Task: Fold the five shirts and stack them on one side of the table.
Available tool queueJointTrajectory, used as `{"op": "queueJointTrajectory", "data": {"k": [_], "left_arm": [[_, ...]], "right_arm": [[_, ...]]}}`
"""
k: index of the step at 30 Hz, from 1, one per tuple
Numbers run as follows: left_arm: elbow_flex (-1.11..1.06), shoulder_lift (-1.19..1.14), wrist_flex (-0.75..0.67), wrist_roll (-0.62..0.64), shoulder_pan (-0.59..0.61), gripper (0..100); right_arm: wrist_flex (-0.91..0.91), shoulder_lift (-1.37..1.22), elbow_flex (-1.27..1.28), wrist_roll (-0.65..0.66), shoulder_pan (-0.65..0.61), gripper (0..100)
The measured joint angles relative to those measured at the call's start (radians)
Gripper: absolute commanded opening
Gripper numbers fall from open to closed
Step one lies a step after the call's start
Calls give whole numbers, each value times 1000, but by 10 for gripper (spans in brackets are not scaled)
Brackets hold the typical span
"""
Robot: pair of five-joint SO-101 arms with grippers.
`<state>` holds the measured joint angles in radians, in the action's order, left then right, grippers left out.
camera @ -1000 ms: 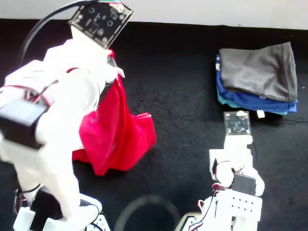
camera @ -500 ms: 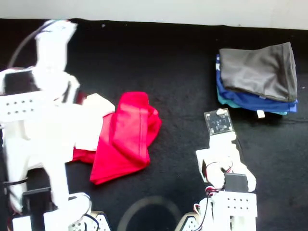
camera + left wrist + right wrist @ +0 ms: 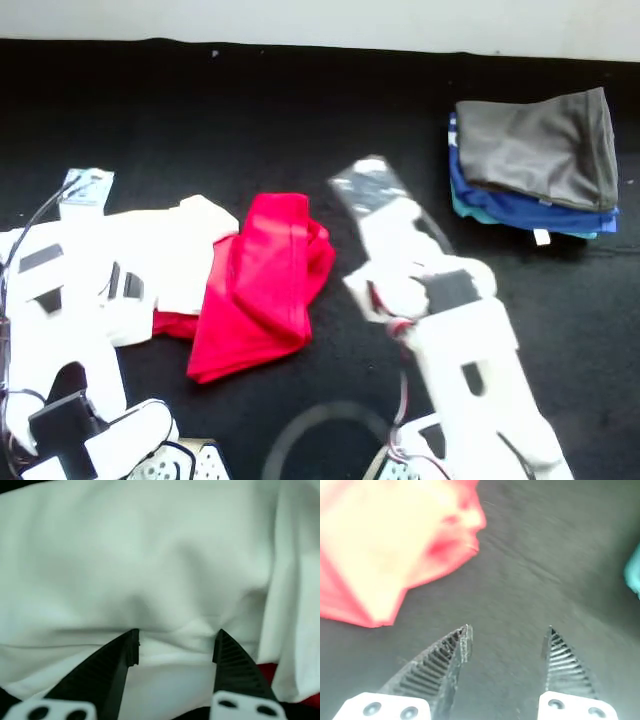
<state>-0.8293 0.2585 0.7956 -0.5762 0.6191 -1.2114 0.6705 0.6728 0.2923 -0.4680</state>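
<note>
**Red shirt bunched at centre-left, folded stack at upper right**

The soft red fabric shirt [image 3: 262, 285] lies in the centre-left of the high view, rumpled into a long shape with lengthwise creases. A smooth white fabric shirt [image 3: 150, 555] lies against its left edge. At upper right, a flat stack has a folded grey shirt [image 3: 540, 145] on top, a blue shirt [image 3: 520, 210] beneath it and a teal edge [image 3: 470, 208] at the bottom. All rest on the matte black table [image 3: 300, 110]. The left gripper [image 3: 176, 635] is spread over the white cloth. The right gripper [image 3: 508, 630], with black ridged fingers, is spread over bare table near the red shirt.
</note>
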Motion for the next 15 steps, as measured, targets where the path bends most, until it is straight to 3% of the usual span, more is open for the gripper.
{"op": "queueJointTrajectory", "data": {"k": [3,7,15], "left_arm": [[-5,0,-32,-3,40,0],[-9,0,-74,-6,107,4],[110,0,-103,-8,339,8]], "right_arm": [[25,-135,-60,0,-95,227],[104,-295,-100,-9,-173,227],[153,-562,-279,-222,-273,227]]}}
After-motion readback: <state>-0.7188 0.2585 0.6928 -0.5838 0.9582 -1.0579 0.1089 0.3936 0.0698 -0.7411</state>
